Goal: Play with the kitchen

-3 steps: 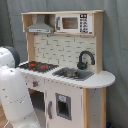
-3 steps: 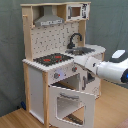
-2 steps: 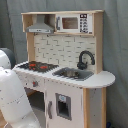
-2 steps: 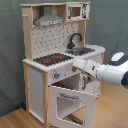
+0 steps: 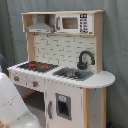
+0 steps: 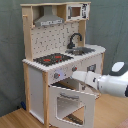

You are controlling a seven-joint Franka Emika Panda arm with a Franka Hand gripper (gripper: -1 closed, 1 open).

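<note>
Grey curtain backs the kitchen [image 6: 62,60] on a wooden floor; the gripper [image 6: 76,76], jaws impossible to read, reaches its knob panel above the open oven door [image 6: 70,102], probably moving lower toward the door next

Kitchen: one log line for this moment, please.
kitchen | oven door open, hinged at left | arm reaching in above door, below knobs | gripper hidden | stovetop bare

the kitchen [image 5: 65,65] stands upright before me. my white arm [image 5: 14,107] fills the first exterior view's lower left corner.
</note>
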